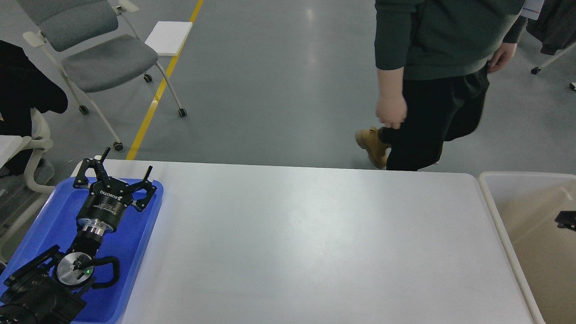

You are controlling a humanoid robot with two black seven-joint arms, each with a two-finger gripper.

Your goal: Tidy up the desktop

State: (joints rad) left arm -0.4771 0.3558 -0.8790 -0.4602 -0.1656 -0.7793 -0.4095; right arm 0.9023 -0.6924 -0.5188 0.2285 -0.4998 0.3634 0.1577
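The desktop [306, 243] is a wide white tabletop with rounded corners, and its surface looks bare. My left gripper [127, 164] is open and empty, hovering over the far end of the blue tray [49, 216] at the table's left edge. Only a small black part of my right gripper [568, 220] shows at the right edge, over the beige bin [491, 198]. Its fingers cannot be told apart, and nothing is seen in it.
A person [432, 76] in a dark top and tan boots walks just behind the table's far right edge. A grey wheeled chair [99, 58] stands at the back left, and another chair with dark clothing is at the far left.
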